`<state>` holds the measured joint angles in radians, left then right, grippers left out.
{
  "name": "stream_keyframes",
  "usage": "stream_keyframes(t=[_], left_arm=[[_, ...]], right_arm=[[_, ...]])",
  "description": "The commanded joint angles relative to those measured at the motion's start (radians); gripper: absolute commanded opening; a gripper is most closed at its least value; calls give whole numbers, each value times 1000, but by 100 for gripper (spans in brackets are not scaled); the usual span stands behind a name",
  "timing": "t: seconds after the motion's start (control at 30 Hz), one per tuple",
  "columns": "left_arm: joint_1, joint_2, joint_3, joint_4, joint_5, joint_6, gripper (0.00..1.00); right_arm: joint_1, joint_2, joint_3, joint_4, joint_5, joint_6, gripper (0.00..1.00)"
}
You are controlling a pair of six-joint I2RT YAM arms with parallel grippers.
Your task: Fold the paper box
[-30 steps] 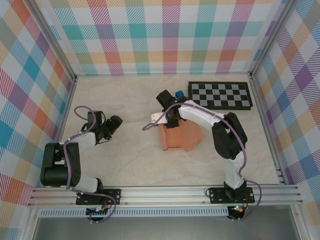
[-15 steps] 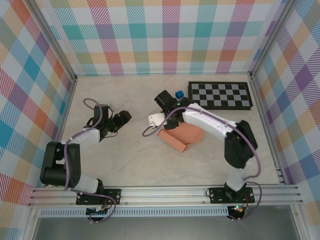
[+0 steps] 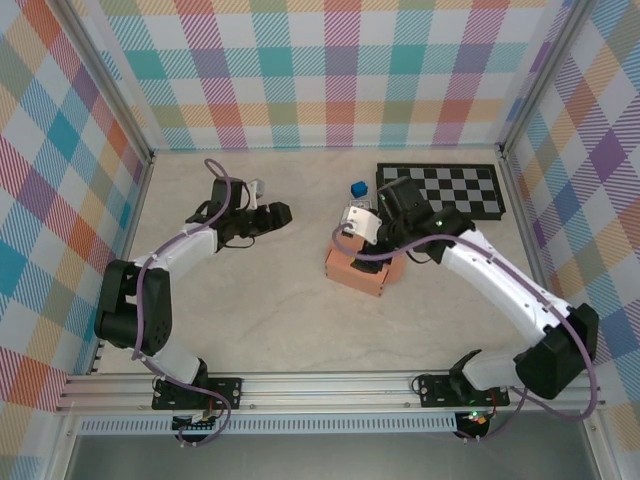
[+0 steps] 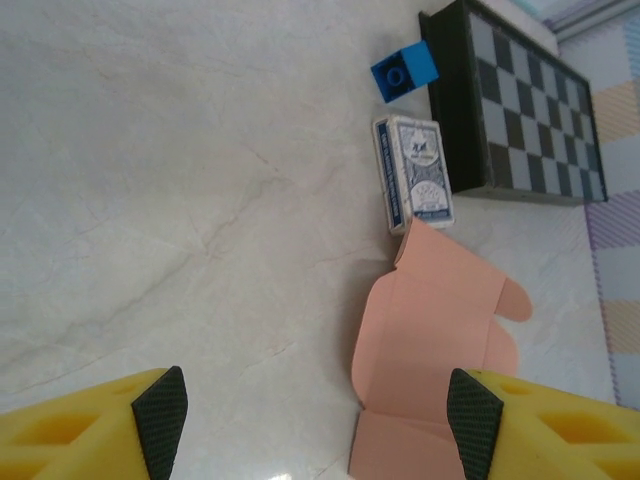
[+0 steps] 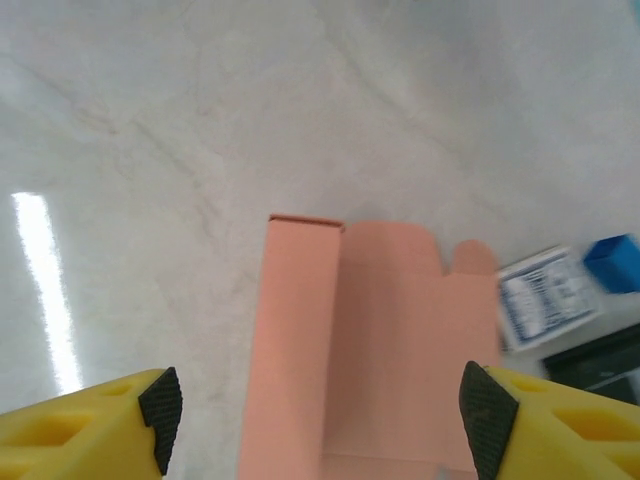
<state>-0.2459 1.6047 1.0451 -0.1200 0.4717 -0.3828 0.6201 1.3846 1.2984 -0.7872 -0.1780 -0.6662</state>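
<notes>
Both pincers stand open, gripping nothing. The right pincer [image 5: 320,410] hangs over the paper box [image 5: 370,340], which lies partly folded on the tabletop [image 4: 150,150] just beside the card pack [image 4: 415,172], likely placed to work a flap. The left pincer [image 4: 315,415] faces the box from well apart.

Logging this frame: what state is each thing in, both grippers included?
paper box: on the table, partly folded, end flaps open, not held
card pack: closed, lying flat
blue cube: resting on the table
chessboard: lying flat, no pieces on it
left gripper: open, empty
right gripper: open, empty, above the paper box
</notes>
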Motion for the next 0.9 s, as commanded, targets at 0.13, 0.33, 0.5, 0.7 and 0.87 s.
stream_keyframes(t=[0.13,0.33,0.5,0.7,0.87], left_arm=[[2,-14,-13,-121,-81,45,72],[12,-38,-76,-107,-106,35,72],[22,-58,-104,-104,-111,53,72],[49,-53,-110,-106,-93,68,72],[63,-37,-100,-102,-70,68,72]], right_arm=[[20,287,134,-138,-86,25,85],[11,442,266,-222,-31,51,83],[2,503,309,-299,-39,51,81],[2,531,315,-358,-54,41,73],[22,560,331,-419,-78,-8,52]])
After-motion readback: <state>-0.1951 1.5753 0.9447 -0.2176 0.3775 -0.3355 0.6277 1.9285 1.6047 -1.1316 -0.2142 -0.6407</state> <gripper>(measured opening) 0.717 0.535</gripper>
